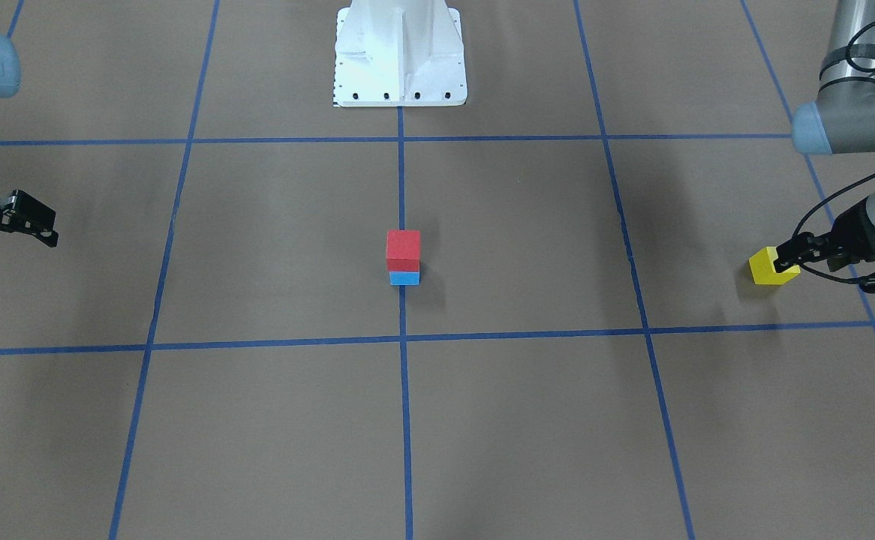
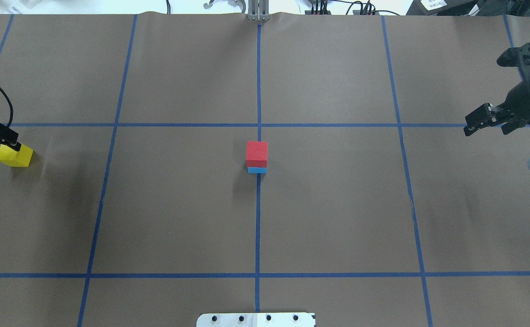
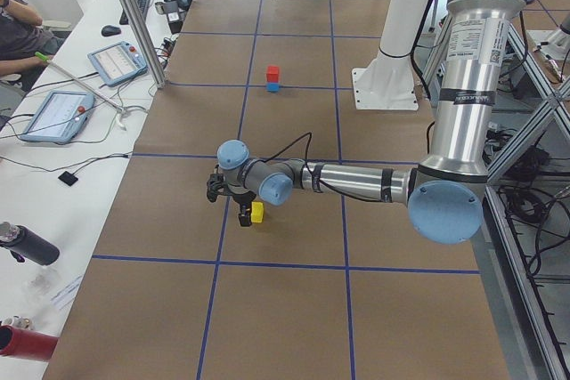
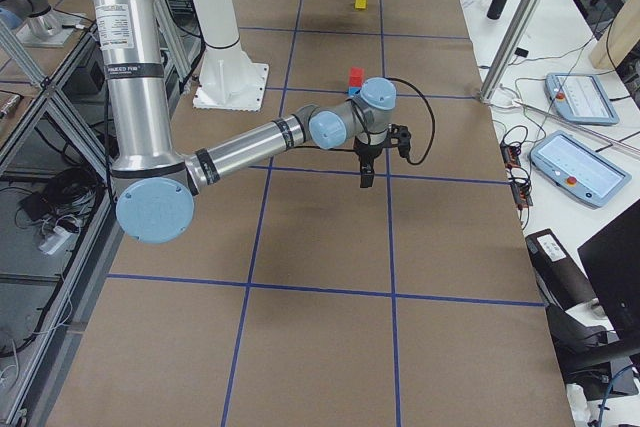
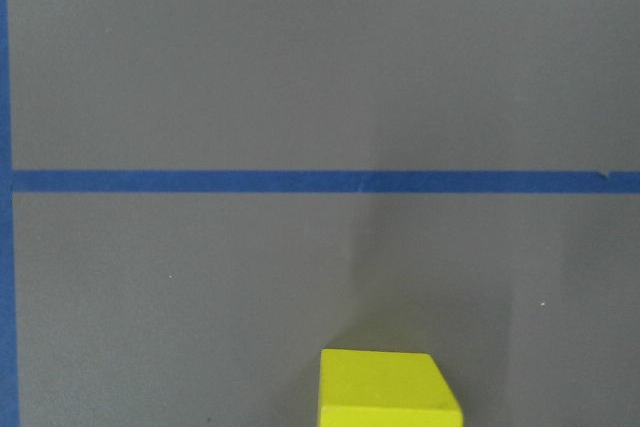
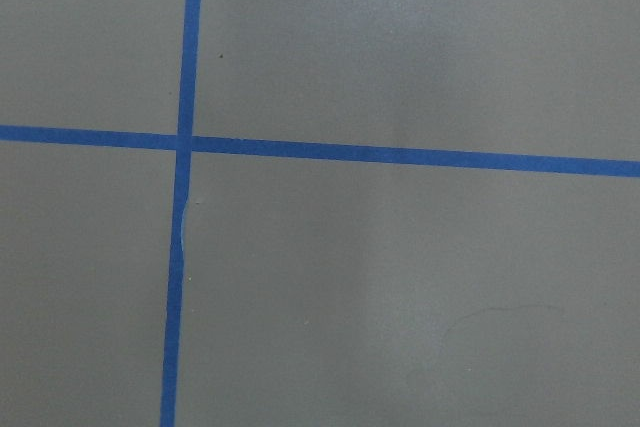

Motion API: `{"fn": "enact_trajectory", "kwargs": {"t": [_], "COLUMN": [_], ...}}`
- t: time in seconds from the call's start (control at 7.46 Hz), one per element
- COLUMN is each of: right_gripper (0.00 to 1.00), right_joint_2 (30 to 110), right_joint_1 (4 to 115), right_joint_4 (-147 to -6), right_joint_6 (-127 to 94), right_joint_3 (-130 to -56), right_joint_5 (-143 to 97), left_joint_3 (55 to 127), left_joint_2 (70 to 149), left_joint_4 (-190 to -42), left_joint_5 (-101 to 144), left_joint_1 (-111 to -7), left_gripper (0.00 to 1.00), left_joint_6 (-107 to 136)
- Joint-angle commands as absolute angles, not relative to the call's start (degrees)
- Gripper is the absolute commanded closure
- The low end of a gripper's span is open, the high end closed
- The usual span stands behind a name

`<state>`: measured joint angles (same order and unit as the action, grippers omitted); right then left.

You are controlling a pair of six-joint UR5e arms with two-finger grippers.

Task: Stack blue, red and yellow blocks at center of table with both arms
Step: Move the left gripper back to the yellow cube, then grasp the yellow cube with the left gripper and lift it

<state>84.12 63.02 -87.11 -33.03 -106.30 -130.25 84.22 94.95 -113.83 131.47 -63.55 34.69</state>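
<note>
A red block [image 2: 257, 153] sits on a blue block [image 2: 256, 170] at the table's centre, on the middle blue line; the stack also shows in the front view [image 1: 403, 250]. My left gripper [image 2: 9, 144] is open beside a yellow block [image 2: 15, 156] at the far left, low over the table. That block also shows in the front view [image 1: 769, 266] and at the bottom of the left wrist view [image 5: 388, 389]. My right gripper [image 2: 473, 124] is open and empty at the far right, well away from the stack.
The robot's white base [image 1: 400, 56] stands at the near edge in front of the stack. Blue tape lines [image 2: 258, 227] divide the brown table into squares. Tablets and cables lie on a desk [image 3: 62, 113] beyond the table's far edge.
</note>
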Motion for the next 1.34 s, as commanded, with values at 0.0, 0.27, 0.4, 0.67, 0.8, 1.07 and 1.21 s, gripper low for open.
{"fn": "enact_trajectory", "kwargs": {"t": [0.0,0.27,0.4,0.67,0.8,1.07,1.21], "right_gripper": [0.0,0.0,0.0,0.0,0.0,0.0,0.0], "right_joint_2": [84.1,84.1,84.1,84.1,84.1,84.1,84.1], "right_joint_1": [63.0,63.0,63.0,63.0,63.0,63.0,63.0], "right_joint_4": [-87.1,-87.1,-87.1,-87.1,-87.1,-87.1,-87.2], "right_joint_6": [-33.1,-33.0,-33.1,-33.1,-33.3,-33.5,-33.5], "right_joint_3": [-106.3,-106.3,-106.3,-106.4,-106.7,-106.7,-106.7], "right_joint_5": [-130.3,-130.3,-130.3,-130.3,-130.3,-130.3,-130.3], "left_joint_3": [83.9,82.8,83.0,84.8,85.2,89.8,92.7], "left_joint_2": [95.6,95.7,95.7,97.7,100.1,113.1,116.9], "left_joint_4": [-115.2,-116.5,-116.4,-115.1,-114.1,-99.0,-95.7], "left_joint_5": [131.5,131.3,131.4,133.7,134.2,134.4,132.8], "left_joint_1": [-61.4,-60.2,-60.2,-60.2,-60.2,-58.9,-53.7], "left_gripper": [0.0,0.1,0.92,1.0,1.0,1.0,1.0], "left_joint_6": [38.3,38.1,37.5,37.6,38.5,43.4,49.2]}}
